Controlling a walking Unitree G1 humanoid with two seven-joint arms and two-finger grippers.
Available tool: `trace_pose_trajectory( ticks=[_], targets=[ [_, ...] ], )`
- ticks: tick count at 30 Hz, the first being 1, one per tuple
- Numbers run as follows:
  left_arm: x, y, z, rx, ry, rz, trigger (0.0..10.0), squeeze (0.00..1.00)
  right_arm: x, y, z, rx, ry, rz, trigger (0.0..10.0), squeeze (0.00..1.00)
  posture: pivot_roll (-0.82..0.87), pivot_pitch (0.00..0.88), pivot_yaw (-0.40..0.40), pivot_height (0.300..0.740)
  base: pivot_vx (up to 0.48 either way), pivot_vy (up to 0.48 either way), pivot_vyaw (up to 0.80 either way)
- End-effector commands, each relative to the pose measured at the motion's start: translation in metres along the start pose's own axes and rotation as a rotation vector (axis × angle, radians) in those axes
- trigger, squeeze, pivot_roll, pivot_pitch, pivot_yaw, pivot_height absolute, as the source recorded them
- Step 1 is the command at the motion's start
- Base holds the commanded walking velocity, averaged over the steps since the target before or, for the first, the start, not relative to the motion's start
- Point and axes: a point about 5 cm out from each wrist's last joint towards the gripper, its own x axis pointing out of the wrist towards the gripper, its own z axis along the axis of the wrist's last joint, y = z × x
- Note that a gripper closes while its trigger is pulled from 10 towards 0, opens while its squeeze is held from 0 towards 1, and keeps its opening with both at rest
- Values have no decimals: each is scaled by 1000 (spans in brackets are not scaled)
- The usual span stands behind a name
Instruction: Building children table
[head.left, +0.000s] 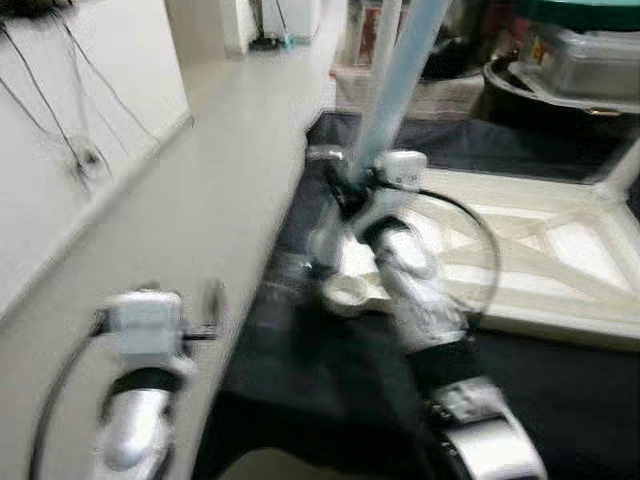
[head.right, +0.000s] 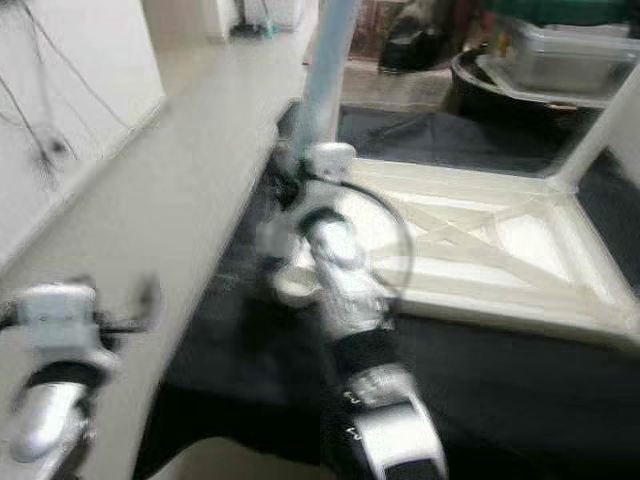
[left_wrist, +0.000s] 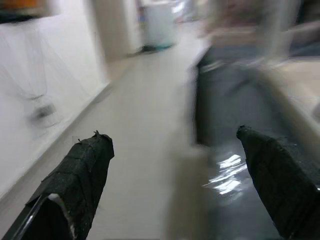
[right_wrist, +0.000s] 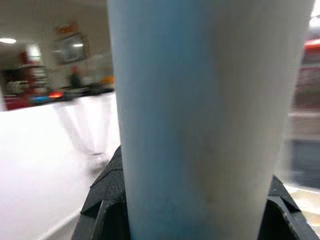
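Note:
A pale blue table leg (head.left: 400, 70) rises at a tilt from my right gripper (head.left: 345, 180), which is shut on its lower end; in the right wrist view the leg (right_wrist: 210, 125) sits between the black fingers (right_wrist: 102, 200). Just below lies the white tabletop (head.left: 540, 250), upside down on a black mat (head.left: 300, 380), with a round corner socket (head.left: 345, 295) beside my right arm. A white leg (head.left: 620, 170) stands at its far corner. My left gripper (left_wrist: 175, 145) is open with nothing in it, low at the left over the pale floor. The pictures are blurred.
A white wall with dangling cables (head.left: 80, 150) runs along the left, with a strip of pale floor (head.left: 230, 180) between it and the mat. A clear plastic bin (head.left: 590, 60) and a dark round tub (head.left: 510, 85) stand behind the tabletop.

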Motion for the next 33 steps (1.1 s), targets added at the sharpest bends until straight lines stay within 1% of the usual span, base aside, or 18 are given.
trace_pose_trajectory(
  ticks=[1,9,12,16,18,19,21,22,23,24,26,28,30,31,32,33],
  targets=[
    [-3,2,-2,6,3,9,10000,0,0,-6,4,3,-22,-26,10000,0,122,65,-37,740,0,0,0],
    [-2,2,-2,5,4,15,10000,0,2,-5,7,10,-31,-15,10000,0,119,70,-36,740,0,0,0],
    [-2,2,-1,7,2,22,10000,0,5,-5,8,34,-30,7,10000,0,118,73,-39,740,0,0,0],
    [-3,0,-1,-2,3,19,10000,0,14,-8,11,74,-17,41,10000,0,116,78,-42,740,0,0,0],
    [-3,-1,-1,-4,3,17,10000,0,16,-9,12,79,-17,44,10000,0,114,79,-42,740,0,0,0],
    [-4,-3,-1,-8,3,12,10000,0,19,-11,12,83,-12,50,10000,0,113,86,-38,740,0,0,0],
    [-7,-9,0,-37,6,-23,10000,0,27,-15,11,92,19,92,10000,0,117,97,-42,740,0,0,0],
    [-7,-9,0,-37,6,-23,10000,0,27,-15,11,92,19,92,10000,0,117,97,-42,740,0,0,0],
    [-10,-13,1,-50,8,-58,10000,0,31,-18,10,90,45,105,10000,0,122,109,-45,740,0,0,0],
    [-14,-18,1,-67,12,-90,10000,0,35,-22,10,70,59,105,10000,0,125,122,-45,740,0,0,0],
    [-14,-18,1,-67,12,-90,10000,0,35,-22,10,70,59,105,10000,0,125,122,-45,740,0,0,0],
    [-21,-24,2,-86,25,-132,10000,0,41,-31,15,40,75,74,10000,0,134,145,-47,740,0,0,0],
    [-21,-24,2,-86,25,-132,10000,0,41,-31,15,40,75,74,10000,0,134,145,-47,740,0,0,0],
    [-25,-28,3,-91,33,-145,10000,0,44,-36,18,31,75,60,10000,0,140,167,-42,740,0,0,0],
    [-25,-28,3,-91,33,-145,10000,0,44,-36,18,31,75,60,10000,0,140,167,-42,740,0,0,0],
    [-31,-31,4,-97,42,-156,10000,0,45,-40,22,25,73,54,10000,0,147,194,-40,740,0,0,0]
  ],
)
